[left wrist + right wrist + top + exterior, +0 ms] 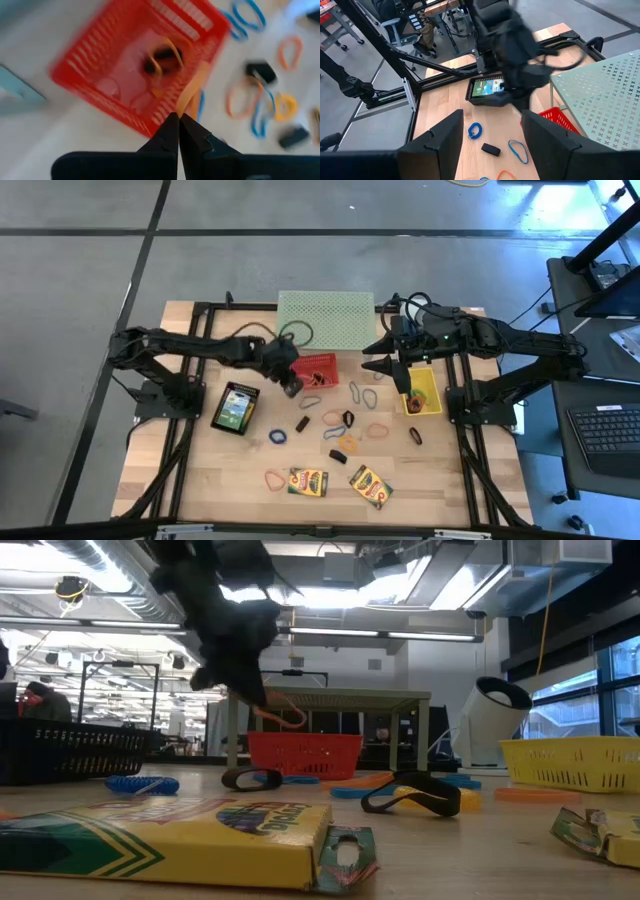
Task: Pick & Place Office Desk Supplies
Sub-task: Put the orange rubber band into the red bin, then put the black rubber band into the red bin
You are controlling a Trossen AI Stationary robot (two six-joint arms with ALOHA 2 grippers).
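We are pinching an orange rubber band (192, 90) in our left tool (178, 119) above the red basket (100, 70); our right tool (492, 130) is hanging spread apart.

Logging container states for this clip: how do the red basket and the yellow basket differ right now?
The red basket sits mid-table beside the left pincer, which is shut on an orange rubber band; the yellow basket sits at the right edge under the open right pincer. Red is squarer, yellow narrower. Both are small slatted plastic bins.

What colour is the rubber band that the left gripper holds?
Orange rubber band, pinched by the left gripper; clearest in the left wrist view.
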